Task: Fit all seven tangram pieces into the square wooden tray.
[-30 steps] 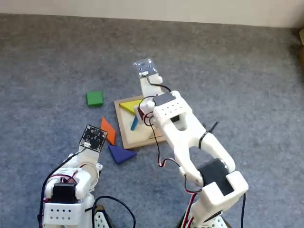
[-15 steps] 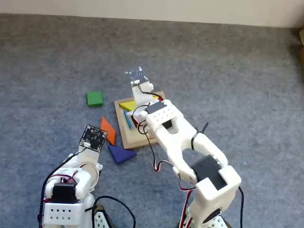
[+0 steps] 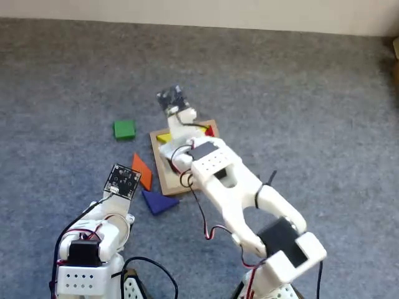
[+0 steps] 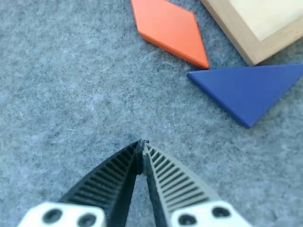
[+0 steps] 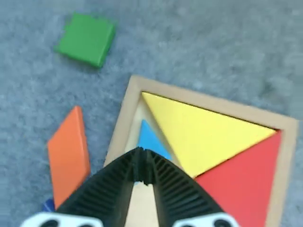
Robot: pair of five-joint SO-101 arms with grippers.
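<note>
Jaws pressed together on both, nothing held: right gripper (image 5: pixel 142 166) hung over the tray (image 5: pixel 124 127) and its light-blue piece (image 5: pixel 150 139), having swung leftward. Left gripper (image 4: pixel 142 144) stayed beside the blue triangle (image 4: pixel 251 90) and orange parallelogram (image 4: pixel 169 28). Yellow triangle (image 5: pixel 203 135) and red triangle (image 5: pixel 241 184) sat in the tray, green square (image 5: pixel 86 39) out on grey carpet (image 3: pixel 312 93), pale wall (image 3: pixel 187 12) behind.

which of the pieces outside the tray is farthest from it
The green square, lying alone well off the wooden tray; the orange parallelogram and the dark blue triangle sit right beside its edge.
</note>
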